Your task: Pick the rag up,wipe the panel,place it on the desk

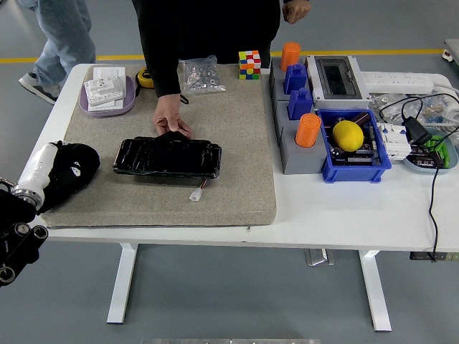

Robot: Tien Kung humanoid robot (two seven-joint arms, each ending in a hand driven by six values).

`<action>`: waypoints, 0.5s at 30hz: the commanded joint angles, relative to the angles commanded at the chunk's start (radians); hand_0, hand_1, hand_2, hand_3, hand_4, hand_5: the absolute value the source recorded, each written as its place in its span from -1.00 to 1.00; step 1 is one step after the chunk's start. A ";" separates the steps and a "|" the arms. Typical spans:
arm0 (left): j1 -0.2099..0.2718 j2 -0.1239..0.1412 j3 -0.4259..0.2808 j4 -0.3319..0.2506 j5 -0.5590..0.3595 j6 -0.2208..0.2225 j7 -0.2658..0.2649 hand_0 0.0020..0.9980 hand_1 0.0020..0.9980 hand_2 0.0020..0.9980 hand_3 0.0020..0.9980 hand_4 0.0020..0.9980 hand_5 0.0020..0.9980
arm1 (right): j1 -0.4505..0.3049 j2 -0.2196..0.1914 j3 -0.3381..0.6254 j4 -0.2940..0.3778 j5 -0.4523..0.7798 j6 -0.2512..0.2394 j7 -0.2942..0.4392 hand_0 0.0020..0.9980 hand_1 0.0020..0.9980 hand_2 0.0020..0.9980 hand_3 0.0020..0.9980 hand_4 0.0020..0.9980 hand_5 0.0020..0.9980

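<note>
A glossy black panel [166,156] lies on the grey mat [237,179], with a small white connector [195,194] on a wire at its near edge. A person's hand [171,125] rests on the panel's far edge and steadies it. My left hand [70,168] is at the mat's left edge, left of the panel and apart from it. It is shut on a black rag [77,162] that is bunched around it and hides the fingers. The right arm is out of view.
At the back of the mat are a purple tray of white parts [107,92], a bag of screws [200,74] and a colour cube [249,64]. To the right stand grey and blue holders with orange cups [308,130], a blue bin with a yellow ball [348,135] and cables [423,129].
</note>
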 joint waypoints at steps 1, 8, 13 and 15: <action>0.000 0.000 -0.001 0.000 0.000 0.005 -0.001 -0.17 -0.34 0.39 -0.06 -1.00 -1.00 | 0.000 0.000 0.000 0.000 0.001 0.000 0.001 0.41 0.19 0.36 0.24 1.00 0.18; -0.002 0.003 -0.007 -0.009 0.000 0.022 0.000 -0.22 -0.46 0.30 -0.18 -1.00 -1.00 | 0.003 0.002 0.000 0.000 0.003 0.000 0.002 0.41 0.19 0.36 0.25 1.00 0.19; -0.002 0.007 -0.014 -0.049 -0.009 0.024 -0.002 -0.25 -0.51 0.28 -0.19 -1.00 -1.00 | 0.004 0.000 -0.003 -0.002 0.004 0.002 0.000 0.41 0.19 0.36 0.25 1.00 0.21; -0.006 0.009 -0.013 -0.071 -0.010 0.026 -0.002 -0.25 -0.51 0.28 -0.19 -1.00 -1.00 | 0.005 0.000 -0.006 -0.002 0.006 0.003 0.000 0.41 0.19 0.36 0.25 1.00 0.21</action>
